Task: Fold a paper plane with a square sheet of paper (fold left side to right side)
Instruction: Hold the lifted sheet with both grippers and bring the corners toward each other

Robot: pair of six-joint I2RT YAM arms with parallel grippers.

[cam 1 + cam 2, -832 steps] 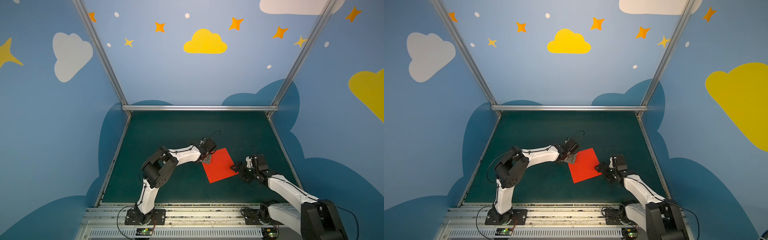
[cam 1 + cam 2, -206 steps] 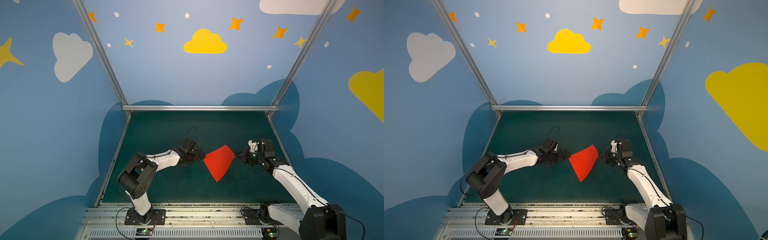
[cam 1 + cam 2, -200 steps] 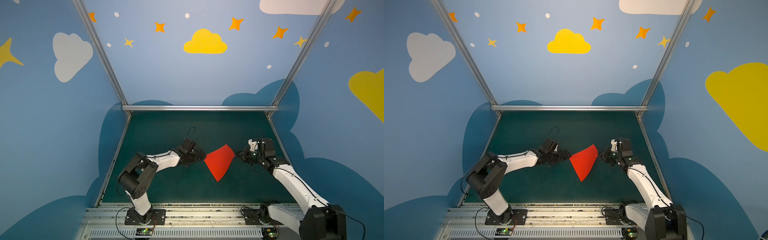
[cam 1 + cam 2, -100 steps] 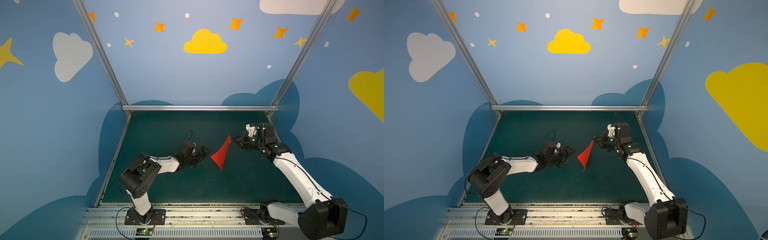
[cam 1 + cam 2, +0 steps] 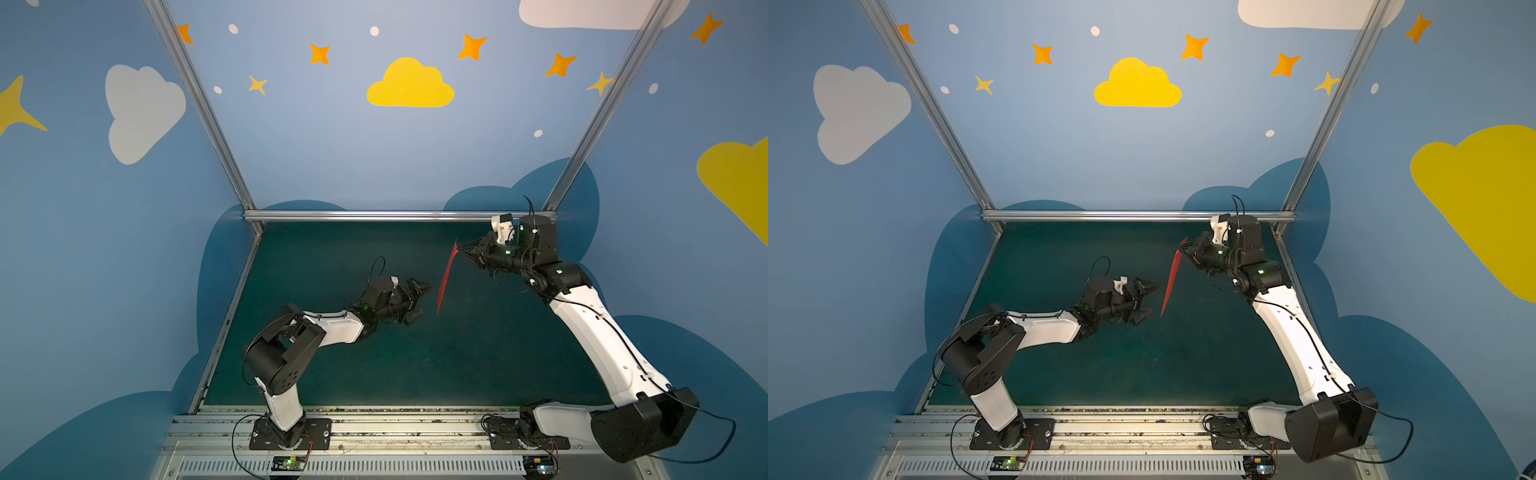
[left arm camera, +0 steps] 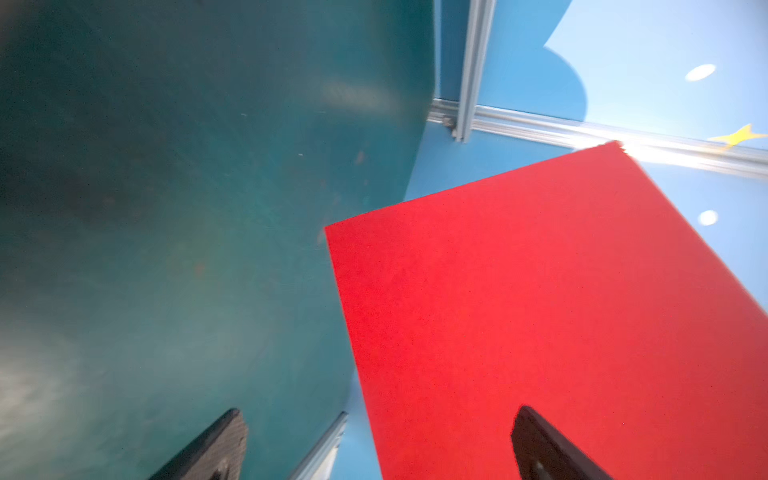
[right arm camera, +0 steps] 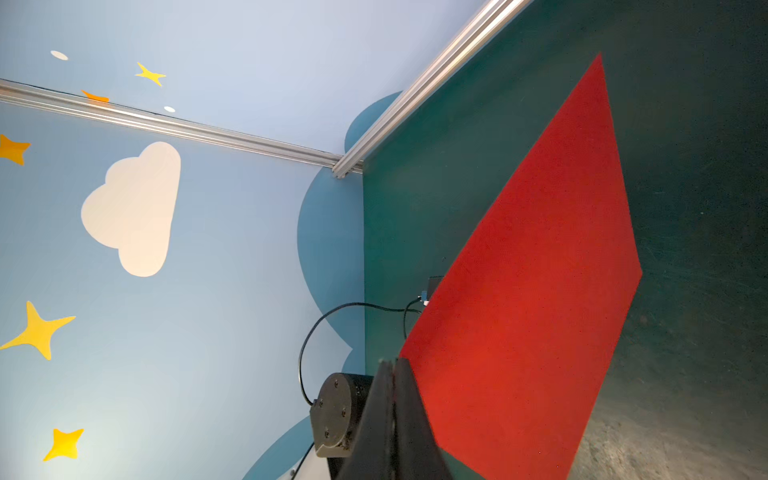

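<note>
- Red sheet of paper [image 5: 447, 276] [image 5: 1172, 278]: one, unfolded. We find it lifted off the green mat [image 5: 332, 257] [image 5: 1059, 257]. It stands nearly upright over the mat's right half, toward the mat's back edge.
- Same sheet, appearance: in both top views it shows edge-on as a thin red sliver. The wrist views [image 6: 540, 311] [image 7: 540, 291] show its flat face, with no crease that we can see. We cannot tell whether its lowest corner touches the mat.
- Right gripper [image 5: 460, 250] [image 5: 1181, 249] [image 7: 392, 374]: one, pressed together on the sheet's upper corner and held high over the mat's back right part.
- Left gripper [image 5: 419, 301] [image 5: 1147, 301]: one, spread wide and holding nothing, low over the mat's middle. We note that it faces the sheet from just beside it and does not touch it.
- Left gripper's fingers [image 6: 220, 444]: two, dark. In the left wrist view one stands before the mat and the other before the sheet's red face.
</note>
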